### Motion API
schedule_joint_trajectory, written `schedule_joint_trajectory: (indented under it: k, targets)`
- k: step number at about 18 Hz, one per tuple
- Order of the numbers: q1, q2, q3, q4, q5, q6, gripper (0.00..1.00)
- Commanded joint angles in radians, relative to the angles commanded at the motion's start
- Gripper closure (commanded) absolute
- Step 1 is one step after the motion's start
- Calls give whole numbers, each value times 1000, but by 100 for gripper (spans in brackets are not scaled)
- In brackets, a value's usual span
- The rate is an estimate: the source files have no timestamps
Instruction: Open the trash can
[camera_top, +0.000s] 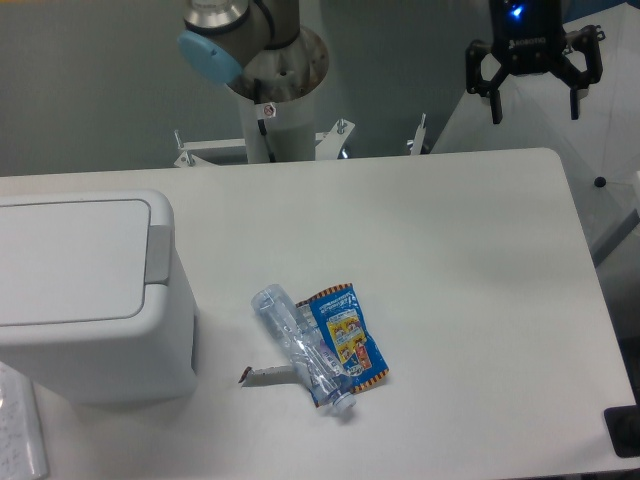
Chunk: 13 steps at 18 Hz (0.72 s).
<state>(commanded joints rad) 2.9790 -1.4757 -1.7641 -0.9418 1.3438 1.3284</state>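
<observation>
The trash can (90, 290) is a large white boxy bin at the left of the table. Its flat recessed lid is shut and a grey push tab (158, 255) sits on its right edge. My gripper (534, 108) hangs high at the top right, above the table's far right corner, far from the can. Its two black fingers are spread apart and hold nothing.
A crushed clear plastic bottle (300, 345) and a blue and orange snack wrapper (347, 335) lie together at the table's middle front. A small scrap (262, 374) lies beside them. The arm's base (268, 90) stands at the back. A white sheet (20, 430) lies at the front left.
</observation>
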Motion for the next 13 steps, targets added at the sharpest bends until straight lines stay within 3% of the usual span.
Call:
schedule_joint_trajectory:
  k: [6,9,13]
  targets:
    - [-6,-9,6,-5,-5,-40,0]
    - [-37,-18,11,-5,-6,-139,0]
    - [-90,-75,75,-5,-5,-343,0]
